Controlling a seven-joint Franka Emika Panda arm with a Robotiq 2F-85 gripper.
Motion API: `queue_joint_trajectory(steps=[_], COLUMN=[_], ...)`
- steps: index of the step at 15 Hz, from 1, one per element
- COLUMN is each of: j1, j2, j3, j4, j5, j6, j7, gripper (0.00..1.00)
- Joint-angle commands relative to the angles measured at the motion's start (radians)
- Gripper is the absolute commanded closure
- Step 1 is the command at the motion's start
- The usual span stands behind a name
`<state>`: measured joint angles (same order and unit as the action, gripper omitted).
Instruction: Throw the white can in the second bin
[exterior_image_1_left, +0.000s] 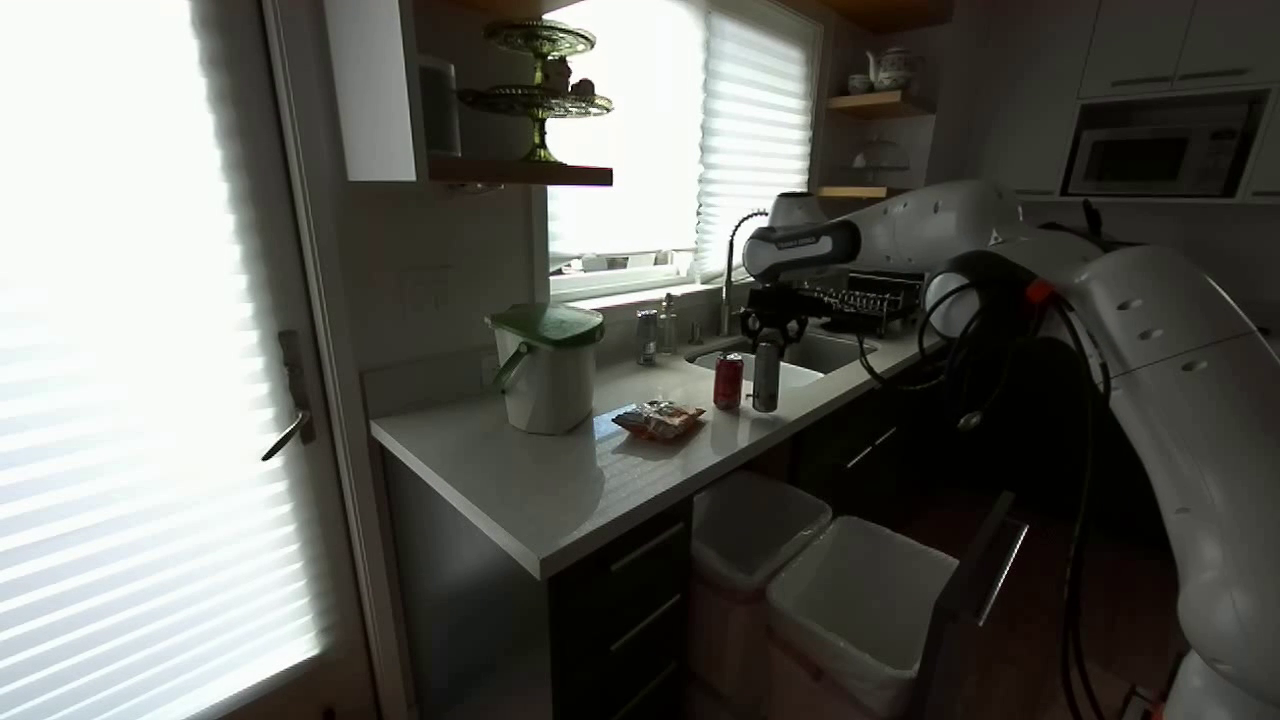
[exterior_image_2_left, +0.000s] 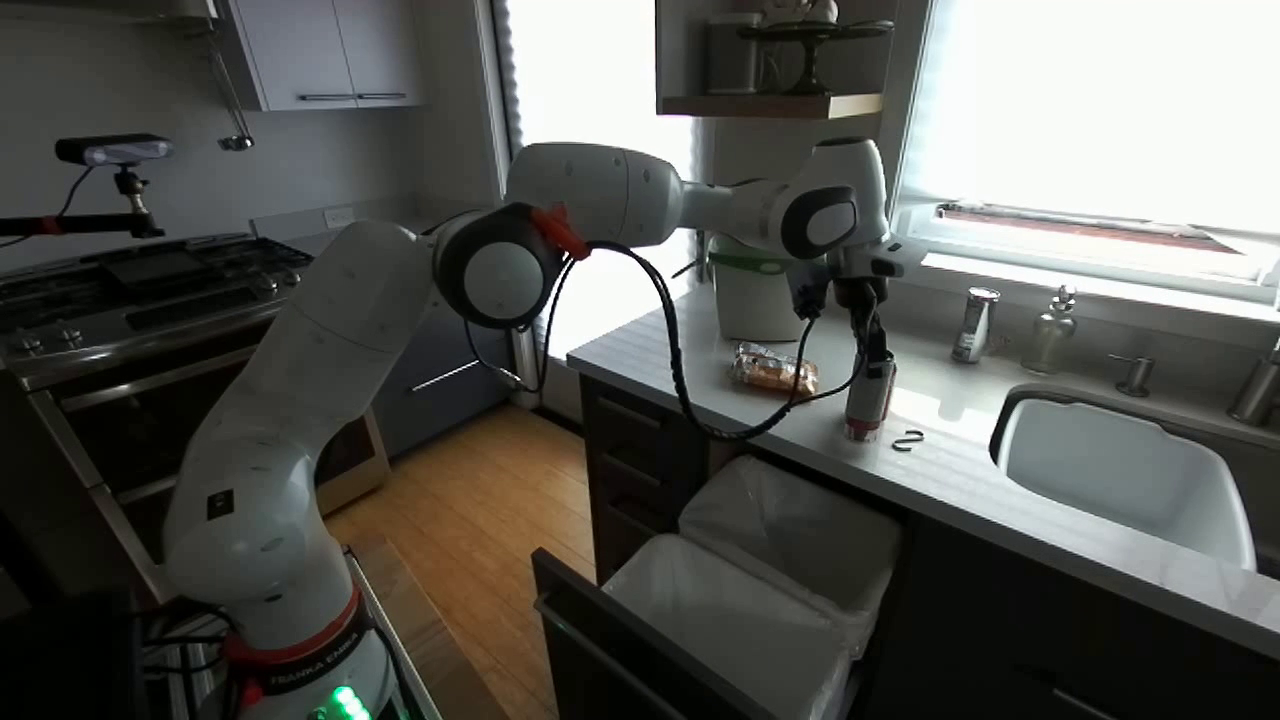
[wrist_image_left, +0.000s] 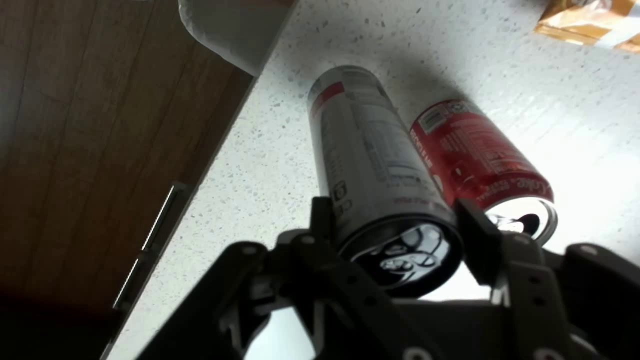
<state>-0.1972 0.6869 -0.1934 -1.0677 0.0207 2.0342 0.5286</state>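
Presently, tall white cylindrical metal can (wrist_image_left: 377, 155) at centre of wrist frame, its top held between the jaws of the black two-finger gripper (wrist_image_left: 395, 217); contact with pale speckled counter (wrist_image_left: 260, 175) hard to judge. Red metal can (wrist_image_left: 477, 152) just right of it. Two white-lined bins (exterior_image_1_left: 880, 590) lower centre, in an exterior view.

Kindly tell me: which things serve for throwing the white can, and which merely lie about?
For the job: white can, pincer, front bin or rear bin (unclear which is second).

Just lying about: red can, orange packet, hook, green-lidded bucket, can below the window.
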Motion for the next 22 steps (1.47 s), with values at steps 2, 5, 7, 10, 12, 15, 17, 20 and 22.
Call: queue_joint_trajectory(steps=[2,5,7,10,12,15,17,20,22], j1=[0.021,0.030,0.027,0.021,0.011,0.002,-0.022,-0.054,-0.061], j2=[-0.098,-0.161,-0.203,-0.262,-0.298,-0.337,-0.361,-0.403,-0.447], j3=[0.008,0.015,0.022,0.029,0.040,0.052,0.078,0.114,0.112], j4=[-0.114,-0.225,-0.304,-0.436,-0.520,-0.636,-0.689,-0.761,-0.807], j5=[-0.023,-0.036,-0.036,-0.038,-0.036,-0.036,0.002,0.073,0.097], j6=[-0.019,0.051,0.094,0.194,0.260,0.357,0.405,0.440,0.443], j7=[-0.083,-0.192,-0.273,-0.401,-0.487,-0.620,-0.738,-0.883,-0.910], gripper=[0.62,0.62,0.62,0.62,0.62,0.62,0.62,0.62,0.62])
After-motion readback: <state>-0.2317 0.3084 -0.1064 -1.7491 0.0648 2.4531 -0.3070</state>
